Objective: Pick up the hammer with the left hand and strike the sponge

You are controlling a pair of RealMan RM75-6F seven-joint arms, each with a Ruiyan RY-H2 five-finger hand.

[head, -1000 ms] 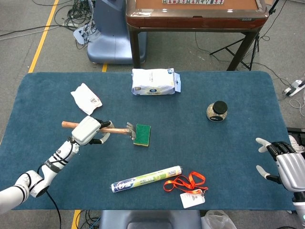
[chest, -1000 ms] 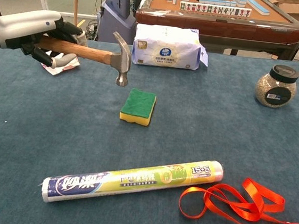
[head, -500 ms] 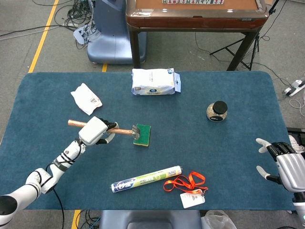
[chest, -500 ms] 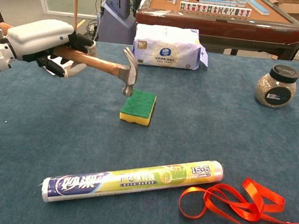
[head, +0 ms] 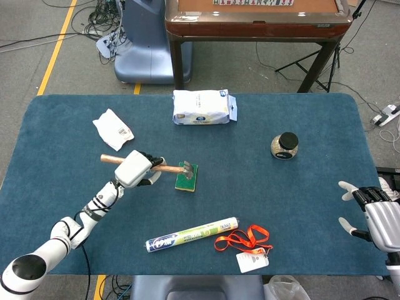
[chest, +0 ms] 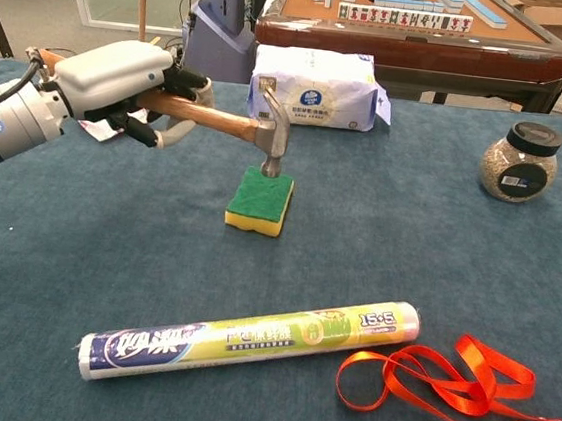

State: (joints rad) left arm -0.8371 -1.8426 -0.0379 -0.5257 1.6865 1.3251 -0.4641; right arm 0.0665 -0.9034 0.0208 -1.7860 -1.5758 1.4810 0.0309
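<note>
My left hand (head: 137, 169) (chest: 124, 81) grips the wooden handle of the hammer (head: 167, 167) (chest: 220, 119). The steel head (chest: 274, 139) points down and hovers just above the green top of the sponge (head: 187, 178) (chest: 260, 200) near its far edge. The sponge is green over yellow and lies flat on the blue table mat (head: 250, 187). My right hand (head: 375, 212) rests open at the right edge of the table, far from the sponge, and is outside the chest view.
A tissue pack (head: 203, 107) (chest: 316, 87) lies behind the sponge. A jar (head: 285, 145) (chest: 520, 161) stands to the right. A wrap roll (head: 192, 234) (chest: 247, 338), an orange lanyard with a badge (head: 247, 244) (chest: 463, 391) and a crumpled packet (head: 112, 129) also lie on the mat.
My left hand has carried the hammer rightward and brought its head from beside the sponge to above it. The right hand has stayed put.
</note>
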